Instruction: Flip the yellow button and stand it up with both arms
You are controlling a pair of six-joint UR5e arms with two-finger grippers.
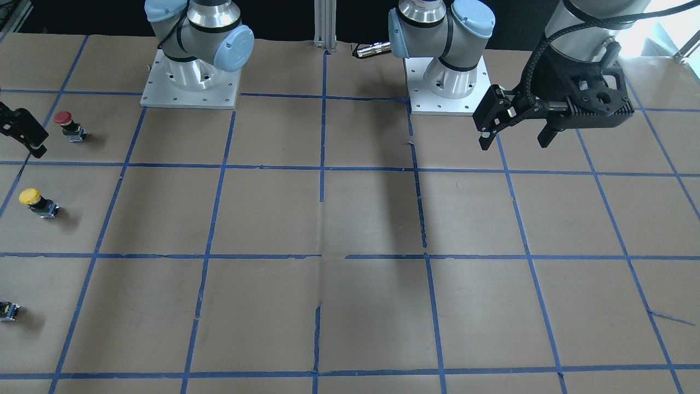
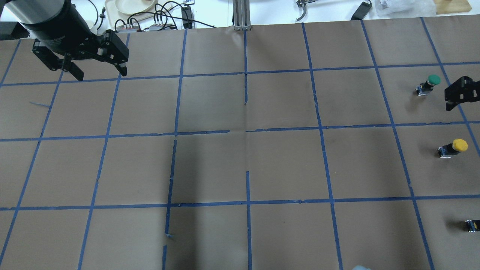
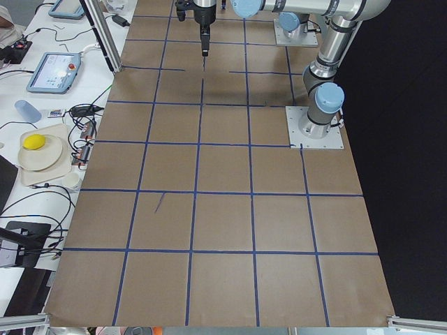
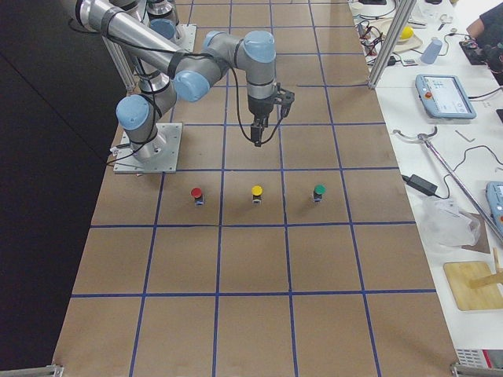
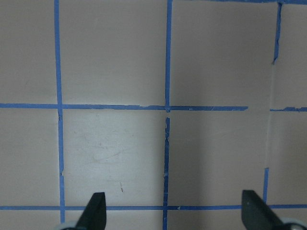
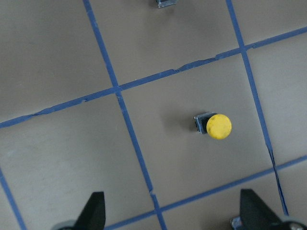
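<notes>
The yellow button [image 1: 37, 201] stands cap up on the paper-covered table, near my right end. It also shows in the overhead view [image 2: 453, 147], the right side view [image 4: 256, 192] and the right wrist view [image 6: 214, 126]. My right gripper [image 6: 173, 215] is open and empty. It hovers above the table beside the button, apart from it, and shows only partly at the frame edges [image 1: 22, 131] [image 2: 459, 93]. My left gripper [image 2: 100, 73] is open and empty, raised over the far left part of the table [image 1: 514, 131]. In its wrist view [image 5: 175, 213] it sees only bare paper.
A red button [image 4: 196, 194] and a green button [image 4: 318, 192] stand on either side of the yellow one, one grid square away each. Blue tape lines [image 2: 245, 131] mark a grid on the brown paper. The two arm bases [image 1: 188, 82] stand at the robot's edge.
</notes>
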